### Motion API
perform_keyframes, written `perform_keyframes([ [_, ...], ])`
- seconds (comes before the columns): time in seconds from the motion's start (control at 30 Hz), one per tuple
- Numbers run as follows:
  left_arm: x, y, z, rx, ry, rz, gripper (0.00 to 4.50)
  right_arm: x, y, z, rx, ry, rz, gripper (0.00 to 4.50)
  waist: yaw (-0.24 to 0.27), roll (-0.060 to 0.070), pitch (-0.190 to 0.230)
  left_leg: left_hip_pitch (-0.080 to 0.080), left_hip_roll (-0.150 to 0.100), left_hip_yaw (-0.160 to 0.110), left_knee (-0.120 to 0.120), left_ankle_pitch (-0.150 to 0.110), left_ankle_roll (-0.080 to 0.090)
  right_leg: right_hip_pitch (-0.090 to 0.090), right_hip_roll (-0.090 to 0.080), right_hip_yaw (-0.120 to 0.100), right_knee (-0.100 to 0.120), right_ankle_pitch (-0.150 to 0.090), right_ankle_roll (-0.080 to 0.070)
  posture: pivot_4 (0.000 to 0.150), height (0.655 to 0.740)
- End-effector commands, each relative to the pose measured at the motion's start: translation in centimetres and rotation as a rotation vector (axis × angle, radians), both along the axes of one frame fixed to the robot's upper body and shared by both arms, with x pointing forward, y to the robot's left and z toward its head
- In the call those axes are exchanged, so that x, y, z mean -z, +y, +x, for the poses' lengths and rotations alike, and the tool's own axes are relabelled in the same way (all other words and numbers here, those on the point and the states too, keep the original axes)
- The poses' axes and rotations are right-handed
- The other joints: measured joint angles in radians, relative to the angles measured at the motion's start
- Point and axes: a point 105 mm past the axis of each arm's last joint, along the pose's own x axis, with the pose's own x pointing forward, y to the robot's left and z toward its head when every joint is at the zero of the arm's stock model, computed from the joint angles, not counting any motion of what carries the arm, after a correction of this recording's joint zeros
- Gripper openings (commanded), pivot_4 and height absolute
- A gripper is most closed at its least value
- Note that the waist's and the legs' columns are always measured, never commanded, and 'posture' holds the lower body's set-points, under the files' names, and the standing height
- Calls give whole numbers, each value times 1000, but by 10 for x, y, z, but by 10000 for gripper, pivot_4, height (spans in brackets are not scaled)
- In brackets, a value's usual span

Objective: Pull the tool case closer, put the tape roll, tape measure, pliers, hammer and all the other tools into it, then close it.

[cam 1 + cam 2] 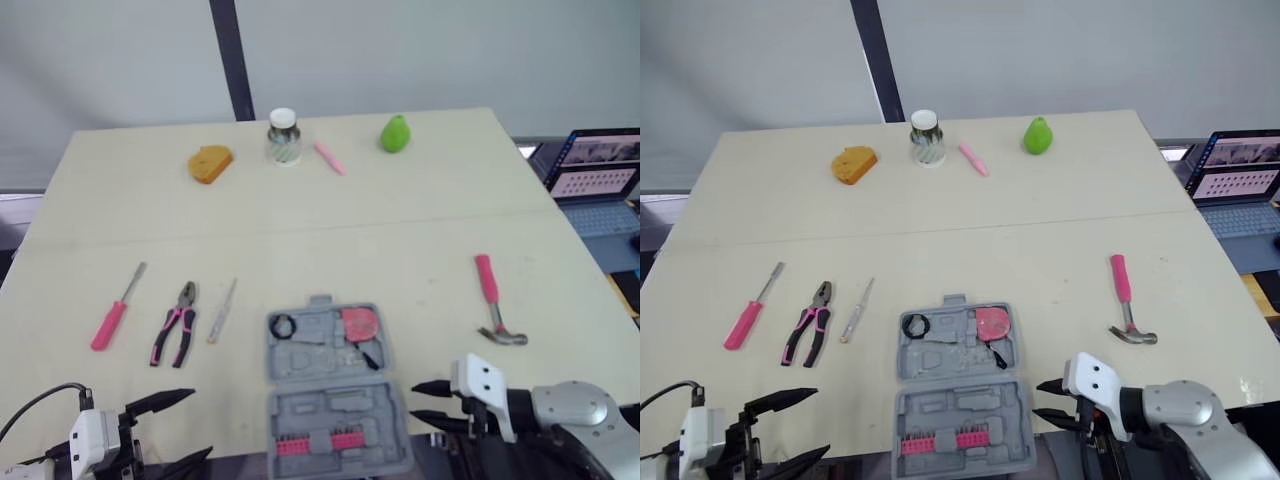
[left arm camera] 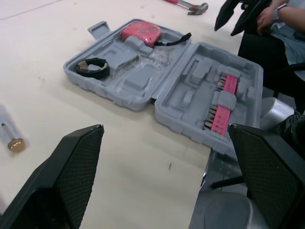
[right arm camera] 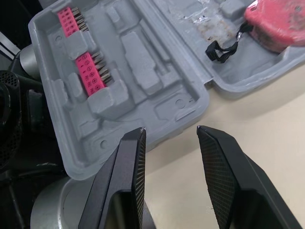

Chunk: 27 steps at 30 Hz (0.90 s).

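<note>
The grey tool case lies open at the table's front middle, its lid half with pink bit strips hanging over the edge. A black tape roll and a pink tape measure rest in its far half. Left of it lie a pink screwdriver, pliers and a small clear screwdriver. The pink-handled hammer lies to the right. My left gripper is open and empty, left of the case. My right gripper is open just right of the case.
Along the far edge stand a slice of bread, a jar, a pink marker and a green pear. A laptop sits off the table's right side. A person's hand shows beyond the case.
</note>
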Motion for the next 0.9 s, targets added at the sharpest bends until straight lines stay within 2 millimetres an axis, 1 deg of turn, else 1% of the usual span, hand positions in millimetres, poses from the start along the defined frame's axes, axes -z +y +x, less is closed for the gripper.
perform_keyframes([
  [0.03, -4, 2, 2, -8, -32, 5, 45000, -9, -4, 2, 6, -46, -5, 18141, 1, 0, 0, 0, 0, 0, 0, 0, 0, 0, 0, 0, -1, 1, -1, 1500, 7356],
  [0.2, -6, -4, 6, -11, -47, -17, 45000, -9, -5, 1, 5, -40, -1, 18141, 1, 0, 0, -1, 0, 0, -1, 0, 1, 0, 0, 0, -3, 2, -1, 1500, 7356],
  [0.27, -8, -5, 9, -38, -55, -34, 45000, -11, -2, 2, 4, -49, 11, 18141, 1, 0, 0, -1, 0, 0, -2, 0, 1, 0, 0, 0, -4, 2, -1, 1500, 7356],
  [0.37, -19, 0, 24, -192, -84, -109, 45000, -26, 6, 10, 6, -119, 82, 18141, -2, -1, 0, -1, 0, 0, -2, 0, 1, 0, 1, 0, -4, 2, 0, 1500, 7356],
  [0.43, -30, 8, 31, -385, -106, -180, 45000, -46, 15, 11, -6, -189, 181, 18141, -1, -1, 1, -1, 1, 0, -1, 0, 0, 1, 1, 0, -4, 2, 0, 1500, 7356],
  [0.5, -33, 11, 27, -519, -93, -214, 45000, -56, 20, 7, -38, -230, 223, 18141, -1, -2, 1, -1, 2, 0, -1, -1, 0, 1, 2, 0, -4, 2, 1, 1500, 7356],
  [0.6, -30, 9, 18, -659, -63, -217, 45000, -65, 25, 4, -55, -268, 263, 18141, 0, -4, 1, -1, 2, 0, -1, -1, 0, 2, 4, 1, -6, 2, 1, 1500, 7356],
  [0.7, -25, 15, 13, -794, -30, -221, 45000, -66, 27, 2, -75, -248, 262, 18141, 5, -4, 1, -1, 3, 0, 0, -1, 0, 2, 9, 1, -7, 3, 2, 1500, 7356],
  [0.77, -20, 18, 12, -852, -19, -168, 45000, -65, 27, 5, -67, -225, 259, 18141, 10, -4, 1, -1, 3, 0, 1, -1, 0, 3, 9, 1, -7, 3, 2, 1500, 7356],
  [0.8, -17, 19, 12, -868, -7, -157, 45000, -64, 26, 6, -70, -221, 256, 23210, 12, -4, 1, -1, 3, 0, 1, -1, 0, 3, 9, 2, -7, 4, 2, 1500, 7356],
  [0.83, -15, 21, 14, -887, 5, -148, 45000, -63, 26, 6, -76, -223, 252, 25582, 14, -4, 1, -1, 3, 0, 2, -1, 0, 3, 9, 2, -7, 4, 1, 1500, 7356],
  [0.9, -12, 24, 16, -915, 22, -132, 45000, -61, 25, 6, -87, -221, 245, 34697, 18, -4, 1, -1, 4, 1, 2, -1, 0, 2, 9, 2, -7, 4, 1, 1500, 7356],
])
